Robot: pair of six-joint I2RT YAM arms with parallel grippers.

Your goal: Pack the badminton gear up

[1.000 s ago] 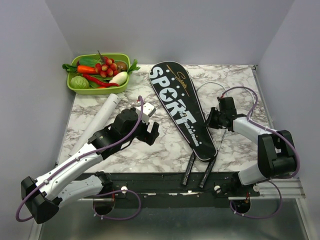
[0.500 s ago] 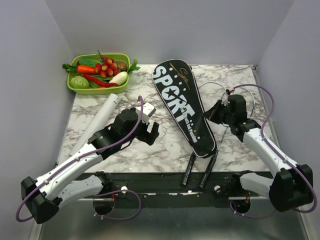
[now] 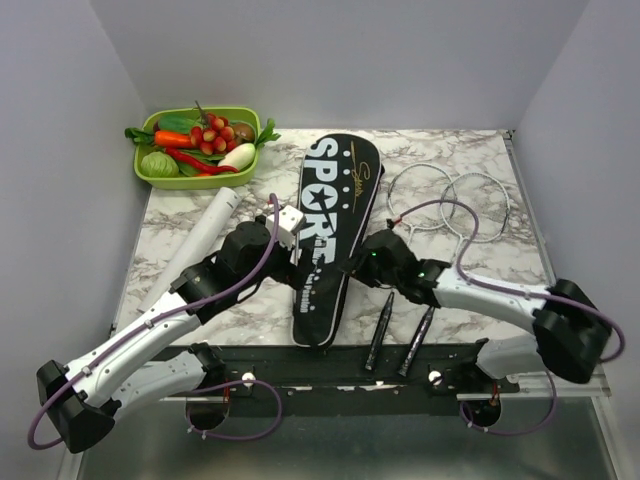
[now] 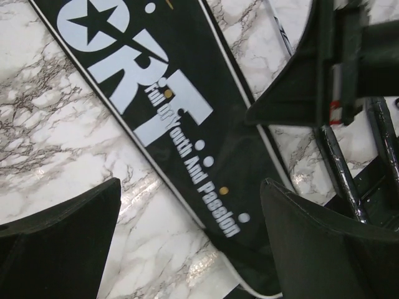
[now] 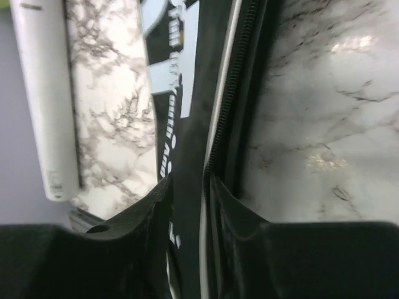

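1. The bag (image 3: 330,225) lay flat at the middle of the table (image 3: 265,165) with its "SPORT" lettering facing up. Its wide end pointed to the far edge and its narrow end reached the near edge.
2. The right gripper (image 5: 190,180) was opening at the bag's right edge, about halfway along it. The right wrist view showed the piped rim and the zip between the two fingers (image 5: 140,240).
3. The left gripper (image 4: 190,187) hung over the narrow half of the bag, above the small print. Its jaws stood wide apart and held nothing. It was not touching the bag.
4. The rackets (image 3: 381,325) were outside the bag, on the table to its right. Their heads sat side by side and overlapping toward the far right. Their handles pointed to the near edge, near the bag's narrow end but apart from it. The right arm crossed above their shafts.
5. Bag contents could not be judged. Whether the zip was open or shut was also unclear.
6. The tube (image 3: 203,238) lay diagonally on the table, left of the bag and apart from it. Its near end was hidden under the left arm.
7. The tray (image 3: 190,181) sat in the far left corner, heaped with toy vegetables (image 3: 195,140). Some of their leaves overhung its rim.
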